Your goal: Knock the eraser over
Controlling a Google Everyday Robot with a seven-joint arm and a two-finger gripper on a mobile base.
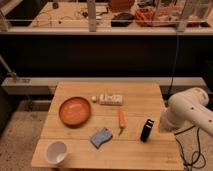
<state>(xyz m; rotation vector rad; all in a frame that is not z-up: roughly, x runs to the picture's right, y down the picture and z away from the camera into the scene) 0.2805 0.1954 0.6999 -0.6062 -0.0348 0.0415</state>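
Observation:
The eraser [146,130] is a small black block standing upright on the wooden table [135,97], near its front right part. My white arm [189,111] hangs over the table's right edge. My gripper [161,125] is at the arm's lower left end, just right of the eraser and close to it. I cannot tell whether it touches the eraser.
An orange carrot [121,120] lies left of the eraser. A blue sponge pad [101,137], a white cup [56,151], an orange bowl [75,110] and a white bottle lying on its side are also on the table. A dark counter runs behind.

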